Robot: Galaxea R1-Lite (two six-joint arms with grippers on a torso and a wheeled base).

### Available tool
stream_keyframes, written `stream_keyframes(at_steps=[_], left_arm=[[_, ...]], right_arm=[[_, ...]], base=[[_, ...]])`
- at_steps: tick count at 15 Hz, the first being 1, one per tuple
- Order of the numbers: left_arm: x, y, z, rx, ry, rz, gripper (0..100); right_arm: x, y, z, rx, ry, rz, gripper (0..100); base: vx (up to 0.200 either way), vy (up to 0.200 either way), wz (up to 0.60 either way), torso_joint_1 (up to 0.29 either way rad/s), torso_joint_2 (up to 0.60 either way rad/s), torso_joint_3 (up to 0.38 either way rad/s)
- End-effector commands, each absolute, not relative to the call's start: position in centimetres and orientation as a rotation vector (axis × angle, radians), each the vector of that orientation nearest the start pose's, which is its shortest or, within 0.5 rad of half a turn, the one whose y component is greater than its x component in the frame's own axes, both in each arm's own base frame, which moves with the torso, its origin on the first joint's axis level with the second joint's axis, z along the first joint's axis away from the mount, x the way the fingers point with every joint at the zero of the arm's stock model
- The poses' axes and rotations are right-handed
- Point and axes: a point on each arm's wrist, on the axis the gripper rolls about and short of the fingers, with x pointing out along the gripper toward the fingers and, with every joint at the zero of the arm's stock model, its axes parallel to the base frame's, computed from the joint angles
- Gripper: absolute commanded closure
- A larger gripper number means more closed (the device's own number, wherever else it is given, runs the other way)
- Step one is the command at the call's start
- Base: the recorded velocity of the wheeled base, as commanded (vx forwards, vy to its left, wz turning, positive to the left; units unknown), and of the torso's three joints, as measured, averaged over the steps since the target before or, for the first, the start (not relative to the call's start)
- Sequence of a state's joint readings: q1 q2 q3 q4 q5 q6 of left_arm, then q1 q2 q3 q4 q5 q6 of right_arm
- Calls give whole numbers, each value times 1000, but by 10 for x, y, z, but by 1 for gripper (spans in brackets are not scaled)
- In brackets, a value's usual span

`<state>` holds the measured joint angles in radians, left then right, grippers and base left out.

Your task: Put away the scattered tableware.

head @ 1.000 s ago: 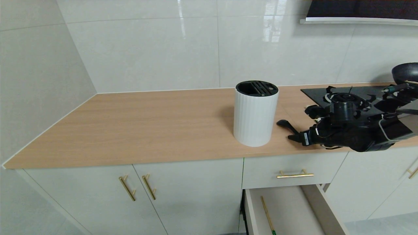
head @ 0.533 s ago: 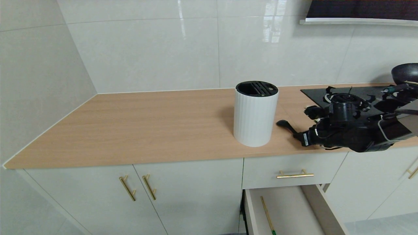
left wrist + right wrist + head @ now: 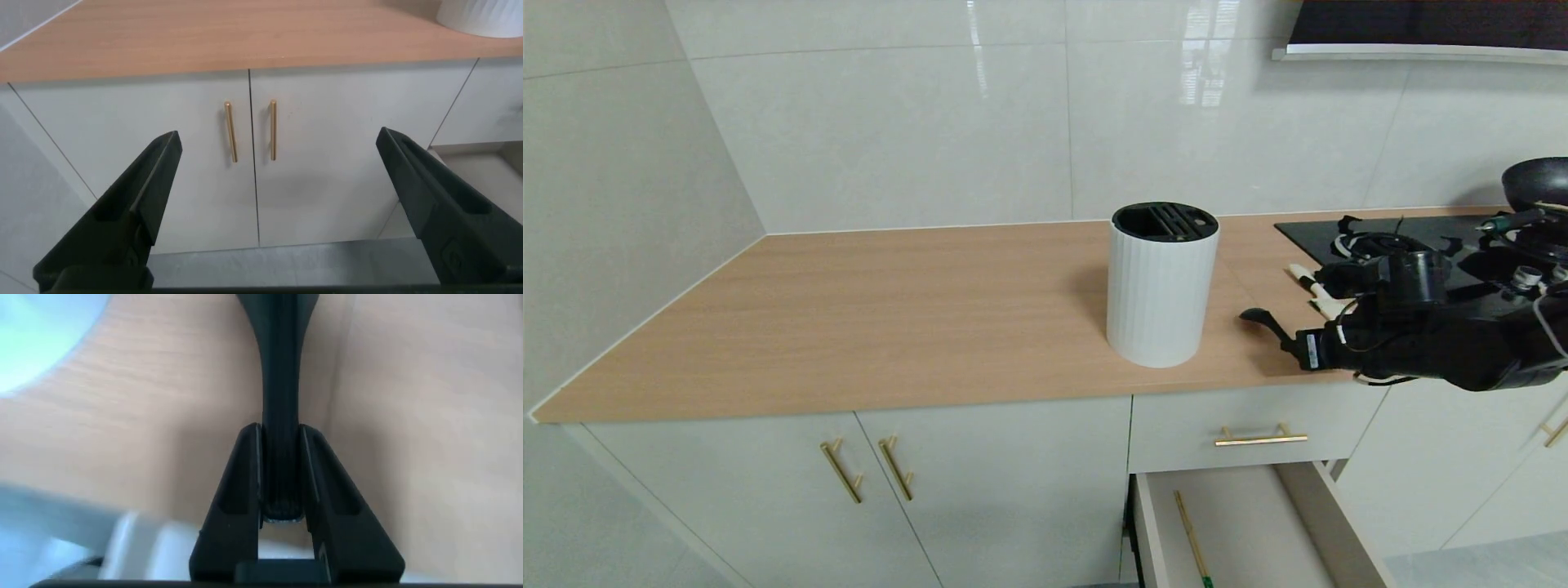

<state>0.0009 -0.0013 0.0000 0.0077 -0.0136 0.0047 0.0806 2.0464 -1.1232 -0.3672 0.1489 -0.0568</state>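
We find a chopstick [image 3: 1191,535] in the open drawer [image 3: 1250,523] | right tool [image 3: 1294,343] clamped on black spoon [image 3: 1260,320] by table [image 3: 890,327] edge | left tool [image 3: 278,139] spread wide | white-handled pieces [image 3: 1307,284] not yet stowed.

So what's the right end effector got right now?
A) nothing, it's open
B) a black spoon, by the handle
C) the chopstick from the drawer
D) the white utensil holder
B: the right wrist view shows the right end effector shut on the handle of the black spoon, beside the white utensil holder.
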Motion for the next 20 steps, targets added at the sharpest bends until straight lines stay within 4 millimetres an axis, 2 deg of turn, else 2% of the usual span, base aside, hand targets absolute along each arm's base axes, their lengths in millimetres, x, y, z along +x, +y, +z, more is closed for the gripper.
stream_keyframes(at_steps=[1,5,9,12,16,20], left_arm=[[-23,0,75,5,8,-12,0],[-23,0,75,5,8,-12,0],[-23,0,75,5,8,-12,0],[-23,0,75,5,8,-12,0],[-23,0,75,5,8,-12,0],[-23,0,75,5,8,-12,0]], right_arm=[[319,30,166,44,483,206,100],[236,28,187,37,508,191,100],[197,25,170,109,777,164,100],[194,25,158,108,838,163,100],[219,28,119,95,1020,140,100],[229,29,105,93,1050,136,100]], base=[[0,0,0,0,0,0],[0,0,0,0,0,0],[0,0,0,0,0,0],[0,0,0,0,0,0],[0,0,0,0,0,0],[0,0,0,0,0,0]])
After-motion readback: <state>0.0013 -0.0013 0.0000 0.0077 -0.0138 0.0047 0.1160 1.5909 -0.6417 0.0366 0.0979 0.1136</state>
